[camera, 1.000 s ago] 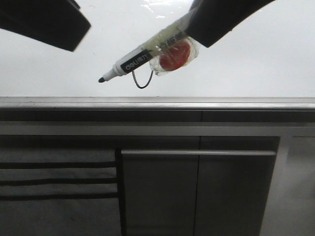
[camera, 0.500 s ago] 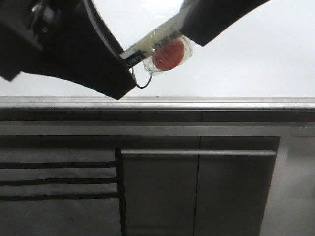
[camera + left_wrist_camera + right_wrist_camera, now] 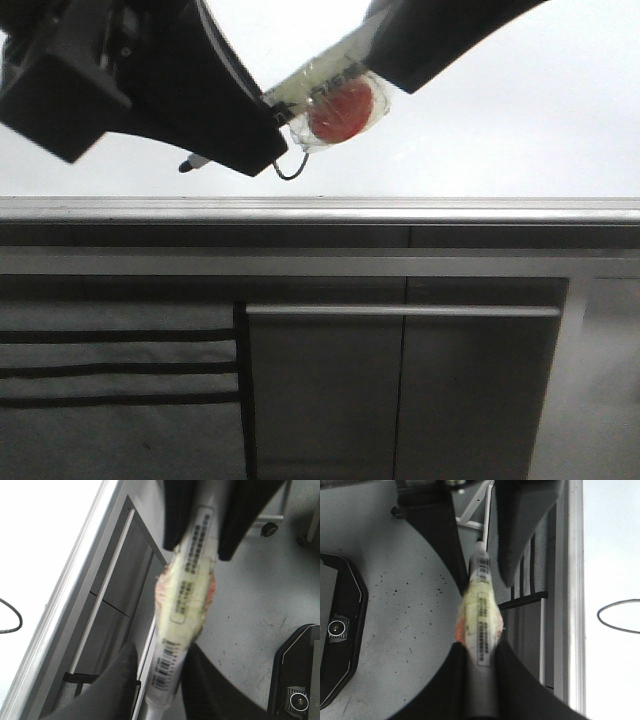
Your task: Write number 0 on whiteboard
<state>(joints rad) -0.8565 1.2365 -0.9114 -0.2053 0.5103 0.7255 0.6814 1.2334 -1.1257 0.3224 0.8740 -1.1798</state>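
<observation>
The whiteboard (image 3: 500,120) fills the far half of the front view, with its grey metal rim (image 3: 420,207) along the near edge. Part of the number 0 (image 3: 291,172), a thin black curve, shows below the marker pen (image 3: 330,75). The pen is white, wrapped in yellowish tape with a red round piece (image 3: 340,108). My right gripper (image 3: 480,680) is shut on its rear. My left gripper (image 3: 160,685) straddles the pen's front part (image 3: 167,665) with a gap on one side. The black tip (image 3: 187,165) pokes out below it. The 0 also shows in the right wrist view (image 3: 620,616).
Dark grey cabinet panels (image 3: 400,390) with a metal handle bar (image 3: 400,311) stand below the board's rim. The wrist views show a speckled grey floor (image 3: 395,595) and a black base with a round socket (image 3: 337,627) beside the cabinet.
My left gripper has come in from the upper left and down over the pen's front part, hiding most of it. The pen and the right gripper have shifted slightly left.
</observation>
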